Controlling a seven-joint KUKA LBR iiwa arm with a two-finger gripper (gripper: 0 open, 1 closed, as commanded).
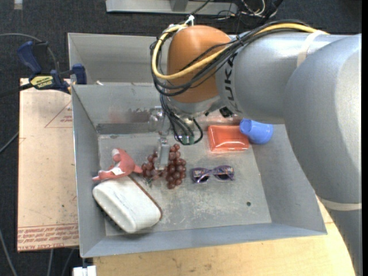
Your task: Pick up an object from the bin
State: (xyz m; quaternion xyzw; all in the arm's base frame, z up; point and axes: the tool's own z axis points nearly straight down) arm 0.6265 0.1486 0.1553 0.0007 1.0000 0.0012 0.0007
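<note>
A grey metal bin [190, 211] seen from above held a few loose things on its scuffed floor. The robot arm, silver with an orange dome [192, 59] wrapped in yellow and black cables, entered from the right. Its gripper [163, 154] pointed straight down at the middle of the bin, its tip at the left part of a bunch of dark red grapes [172, 168]. Whether the gripper was wide or narrow could not be told.

The grapes looked like a plastic imitation: small glossy beads in a lumpy cluster. They were probably light, and slippery on each bead. The bunch would likely flex and dangle, so a hold across the thick middle or on the stem seemed safest.

Just left of the grapes lay a pink flamingo-shaped toy [121, 167]. Nearer and to the left sat a smooth white oblong case [126, 206] with rounded ends. Right of the grapes lay purple sunglasses [213, 173], thin and likely fragile. Farther right were a flat orange rectangular pad [228, 138] and, touching it, a rounded blue plastic thing [257, 131].
</note>
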